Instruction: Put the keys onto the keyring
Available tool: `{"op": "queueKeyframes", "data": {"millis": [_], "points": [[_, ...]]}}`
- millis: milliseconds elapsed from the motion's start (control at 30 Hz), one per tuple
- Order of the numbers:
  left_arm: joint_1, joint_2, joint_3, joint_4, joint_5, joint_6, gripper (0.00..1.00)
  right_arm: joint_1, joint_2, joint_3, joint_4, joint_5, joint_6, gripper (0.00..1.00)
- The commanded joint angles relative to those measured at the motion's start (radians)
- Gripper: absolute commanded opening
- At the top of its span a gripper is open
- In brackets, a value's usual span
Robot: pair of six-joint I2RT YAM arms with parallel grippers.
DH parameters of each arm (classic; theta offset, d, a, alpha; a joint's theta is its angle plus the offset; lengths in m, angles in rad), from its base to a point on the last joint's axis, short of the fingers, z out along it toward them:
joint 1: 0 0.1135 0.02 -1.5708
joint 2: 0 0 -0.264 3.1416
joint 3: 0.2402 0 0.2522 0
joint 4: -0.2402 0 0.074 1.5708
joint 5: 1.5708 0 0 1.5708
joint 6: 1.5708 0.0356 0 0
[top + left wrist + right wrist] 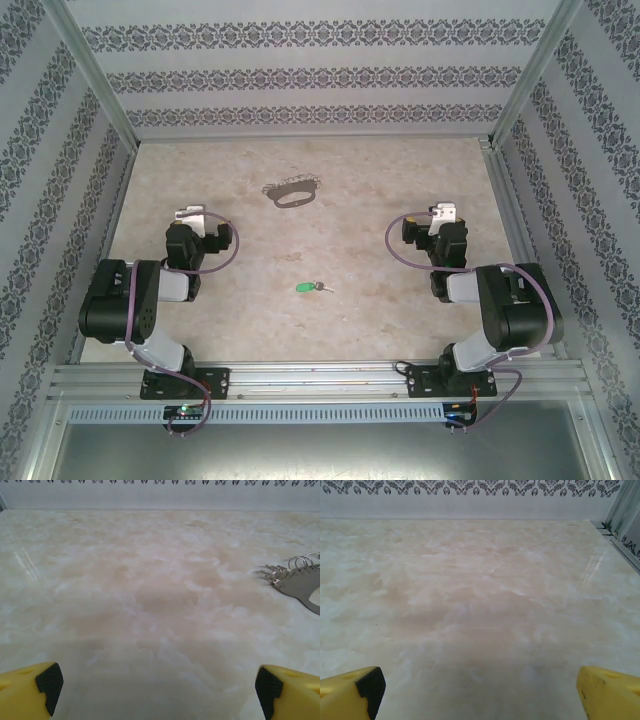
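- The left tool (188, 214) hangs over the left side of a marbled beige desk (350, 245). Its yellow fingers (27, 689), tipped with black pads, are spread wide and nothing sits between them.
- The right tool (441, 213) is poised over the right side of the desk. Its yellow fingers (350, 690) are likewise spread wide, with bare desk between them.
- A small key (309, 288) with a bright green head lies flat on the near middle of the desk, between the two arms and apart from both tools. Its head is to the left and its short silver blade points right.
- The keyring (291, 191), a thin grey oval loop, lies flat at the far middle of the desk, well apart from the key.
- A jagged fringe of small rings runs along the keyring's far side. The left wrist view catches those rings and part of the loop at its right edge (300, 577), far of that tool's right finger and not touching it.
- Walls papered in grey ornamental bands (300, 78) close in the desk on its left, right and far sides.
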Motion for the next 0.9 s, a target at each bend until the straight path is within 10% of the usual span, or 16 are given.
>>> {"op": "queueKeyframes", "data": {"millis": [0,567,867], "points": [[0.002,-0.012,0.007,-0.022,0.014,0.008,1.0,-0.012,-0.011,0.017,0.009,-0.019,-0.004,0.98],[-0.007,-0.064,-0.002,-0.044,0.002,0.017,1.0,-0.036,-0.04,0.014,0.003,-0.067,0.013,0.98],[-0.013,-0.24,0.091,-0.359,-0.049,-0.007,1.0,-0.032,-0.266,0.135,-0.389,0.035,0.093,0.98]]}}
